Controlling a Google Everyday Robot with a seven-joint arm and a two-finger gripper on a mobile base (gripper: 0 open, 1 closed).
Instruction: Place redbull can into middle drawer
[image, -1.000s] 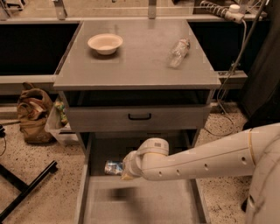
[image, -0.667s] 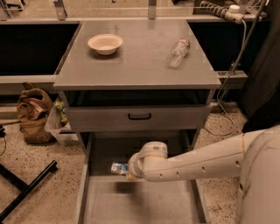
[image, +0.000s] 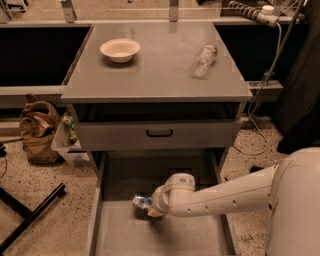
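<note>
The redbull can (image: 141, 202), silver and blue, lies on its side at the tip of my white arm, low over the base of the middle drawer (image: 165, 237). This wide grey drawer is pulled out at the bottom of the cabinet. My gripper (image: 148, 208) is inside the drawer's left half and is shut on the can. The wrist hides most of the fingers.
Above is a grey drawer with a black handle (image: 160, 133), slightly open. On the cabinet top are a white bowl (image: 120, 49) and a clear plastic bottle (image: 204, 60). A brown bag (image: 37, 131) and a black stand leg (image: 30, 215) are on the floor at left.
My gripper has moved lower into the drawer and slightly right, carrying the can with it. The can now sits closer to the drawer base.
</note>
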